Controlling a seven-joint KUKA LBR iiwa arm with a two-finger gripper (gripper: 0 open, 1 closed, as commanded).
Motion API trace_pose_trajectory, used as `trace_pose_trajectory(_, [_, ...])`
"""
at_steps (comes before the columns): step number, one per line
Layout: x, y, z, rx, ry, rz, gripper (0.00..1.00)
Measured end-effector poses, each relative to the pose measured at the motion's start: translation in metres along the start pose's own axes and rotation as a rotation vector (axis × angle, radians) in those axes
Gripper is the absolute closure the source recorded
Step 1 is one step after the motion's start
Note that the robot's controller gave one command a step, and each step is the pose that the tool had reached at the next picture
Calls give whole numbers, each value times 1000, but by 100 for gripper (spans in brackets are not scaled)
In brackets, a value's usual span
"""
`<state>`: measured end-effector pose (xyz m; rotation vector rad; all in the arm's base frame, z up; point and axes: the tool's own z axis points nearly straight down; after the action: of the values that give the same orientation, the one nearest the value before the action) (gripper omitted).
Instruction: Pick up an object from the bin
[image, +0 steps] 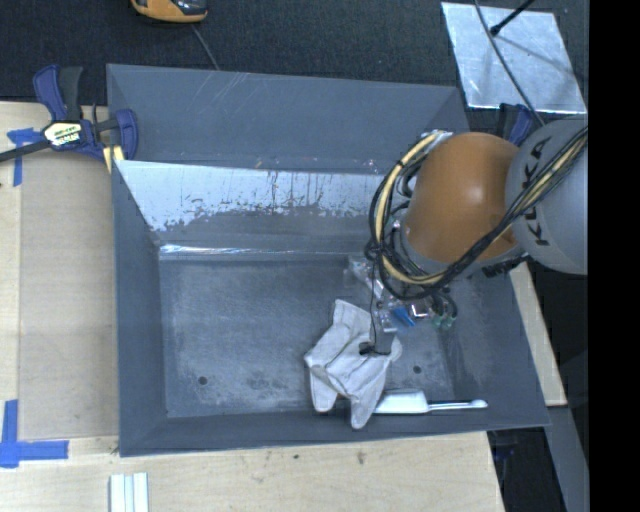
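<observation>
Grey metal bin (230, 320), floor scuffed and mostly bare, back wall streaked with scrape marks, pale boards outside it to the left and front. Crumpled white-grey cloth (338, 368) lies front-right on the floor, and a white brush-like stick (440, 404) is just beside it along the front wall. The gripper (374, 342) hangs under the arm's orange cover and cables, down at the cloth's upper right edge; can't tell if it's wide or closed.
</observation>
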<state>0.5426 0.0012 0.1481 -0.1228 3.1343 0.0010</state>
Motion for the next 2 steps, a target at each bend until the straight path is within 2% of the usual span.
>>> trace_pose_trajectory(1, [-4,-5,10,1,2,-185,0])
trace_pose_trajectory(2, [-16,-7,75,1,-5,-242,100])
